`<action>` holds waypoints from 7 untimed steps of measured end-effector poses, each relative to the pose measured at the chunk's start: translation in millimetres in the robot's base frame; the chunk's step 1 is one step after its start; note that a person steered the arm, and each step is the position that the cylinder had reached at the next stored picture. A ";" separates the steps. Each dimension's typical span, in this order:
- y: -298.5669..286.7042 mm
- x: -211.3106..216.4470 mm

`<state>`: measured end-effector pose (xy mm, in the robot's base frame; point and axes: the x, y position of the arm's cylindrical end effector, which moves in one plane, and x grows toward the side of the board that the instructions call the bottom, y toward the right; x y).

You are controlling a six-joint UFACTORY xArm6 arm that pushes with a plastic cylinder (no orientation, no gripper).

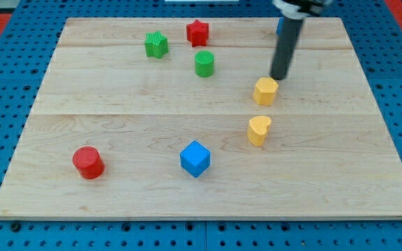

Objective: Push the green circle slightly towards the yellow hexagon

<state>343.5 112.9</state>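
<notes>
While the green circle [204,63] sits in the upper middle of the wooden board [117,132], my tip [280,77] rests well to its right in the view and slightly lower, with bare wood between them. No pincer exists on this arm; it ends in a plain dark rod [286,45] that cannot open, close or grip, and it holds nothing. The rod slants down from the view's top, and its end stands just above the yellow hexagon [265,90], very close to that block's upper right edge; whether they touch I cannot tell. So the hexagon lies between the tip and the view's bottom, to the lower right of the green circle.

Just below the hexagon stands a yellow heart [259,130]. Left of the green circle and a little higher is a green star [156,44], and a red star [197,31] lies just above the circle. A blue cube [195,158] sits near the view's bottom centre, with a red cylinder [88,162] far to its left. A sliver of a blue block [278,26] shows behind the rod, its shape hidden.
</notes>
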 end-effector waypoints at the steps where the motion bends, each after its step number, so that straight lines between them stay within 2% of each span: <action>1: -22.0 -23.5; 2: -53.2 -26.6; 3: -77.2 -64.5; 4: -97.6 -64.4; 5: -120.6 -40.0; 7: -184.7 -23.4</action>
<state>320.1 -71.8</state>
